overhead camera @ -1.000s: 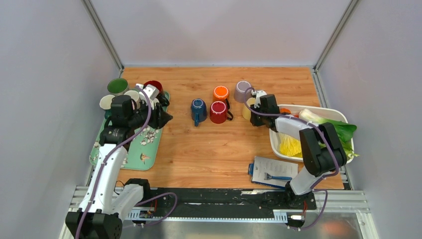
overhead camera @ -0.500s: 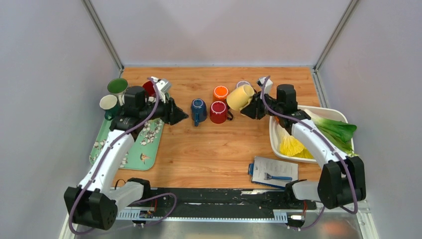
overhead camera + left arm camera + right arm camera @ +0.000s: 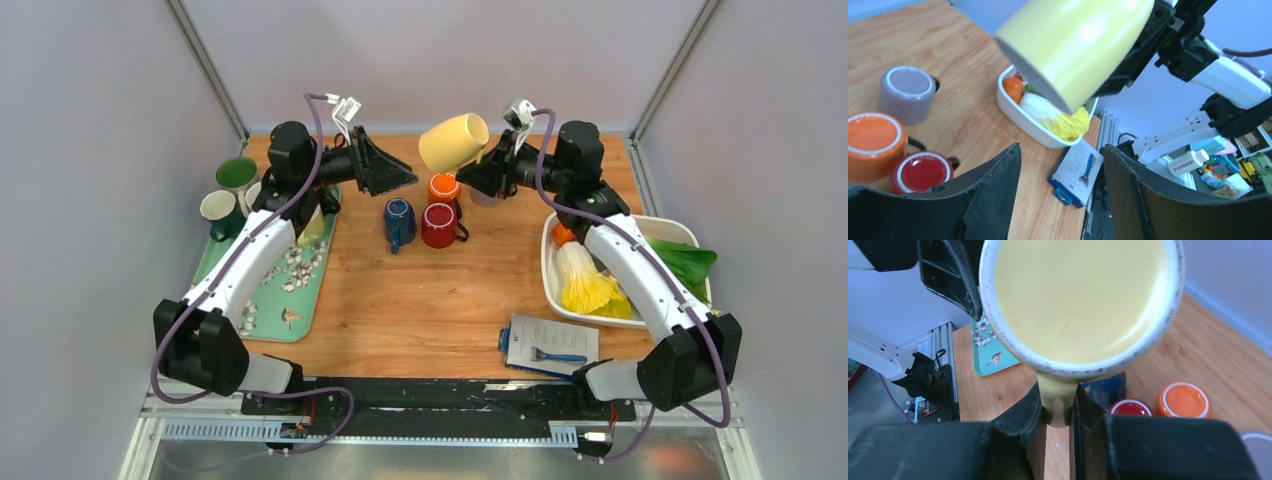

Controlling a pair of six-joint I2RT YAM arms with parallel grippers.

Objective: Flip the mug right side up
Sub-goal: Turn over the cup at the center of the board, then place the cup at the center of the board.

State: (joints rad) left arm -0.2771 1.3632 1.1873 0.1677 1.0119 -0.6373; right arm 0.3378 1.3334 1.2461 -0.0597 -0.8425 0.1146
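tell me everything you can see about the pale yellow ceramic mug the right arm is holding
The pale yellow mug is glossy and looks ceramic: a smooth cylinder with one handle and a whitish, speckled rim. It is held in the air over the far part of the wooden table, tilted well off upright. The right gripper pinches its handle; nothing else touches it.

The left arm (image 3: pixel 238 275) and right arm (image 3: pixel 632 268) wear white shells between black joints; purple cables (image 3: pixel 316 130) trail alongside; the bulkiest joints sit nearest the silver rail (image 3: pixel 440 435).
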